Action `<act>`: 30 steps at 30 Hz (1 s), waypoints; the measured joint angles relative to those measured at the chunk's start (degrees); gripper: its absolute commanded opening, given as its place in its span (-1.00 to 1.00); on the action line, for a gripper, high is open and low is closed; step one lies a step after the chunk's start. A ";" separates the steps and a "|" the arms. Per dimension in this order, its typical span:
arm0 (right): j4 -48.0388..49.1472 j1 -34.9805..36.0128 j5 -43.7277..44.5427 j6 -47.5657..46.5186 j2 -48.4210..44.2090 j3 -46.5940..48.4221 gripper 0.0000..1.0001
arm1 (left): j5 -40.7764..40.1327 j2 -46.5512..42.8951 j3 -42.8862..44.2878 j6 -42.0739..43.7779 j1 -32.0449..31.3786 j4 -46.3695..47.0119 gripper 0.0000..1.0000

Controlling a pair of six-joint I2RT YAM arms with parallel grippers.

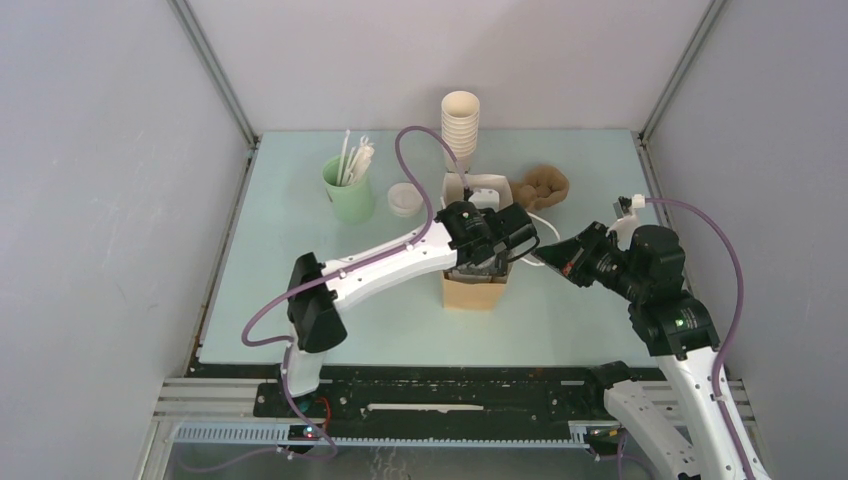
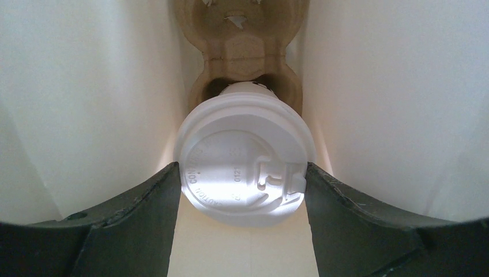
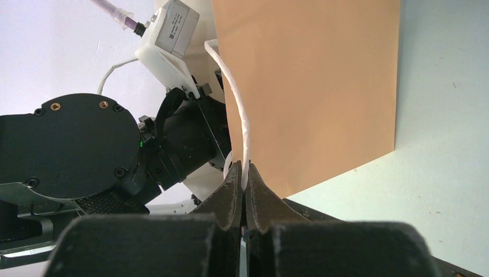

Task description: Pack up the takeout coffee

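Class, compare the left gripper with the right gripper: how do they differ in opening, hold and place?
The left gripper stands wide, its fingers against both sides of the takeout coffee; the right gripper is pinched shut on the thin white handle. The left gripper reaches down inside the paper bag; the right gripper is outside it. Both are black, two-fingered and holding something.

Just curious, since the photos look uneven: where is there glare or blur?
Left wrist view: glare bleaches the near side of the small white lidded paper cup. Right wrist view: the brown paper bag is sharp, evenly lit. Top view: only soft, faint shadows.
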 measured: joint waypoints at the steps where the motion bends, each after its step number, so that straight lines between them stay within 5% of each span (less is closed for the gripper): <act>1: 0.00 0.00 0.00 0.00 0.04 0.00 -1.00 | -0.11 0.00 0.00 0.02 0.00 0.00 -0.80; 30: 0.15 1.22 0.00 -0.17 3.28 0.00 -1.00 | 2.95 -1.27 -1.11 2.64 3.76 2.54 -0.86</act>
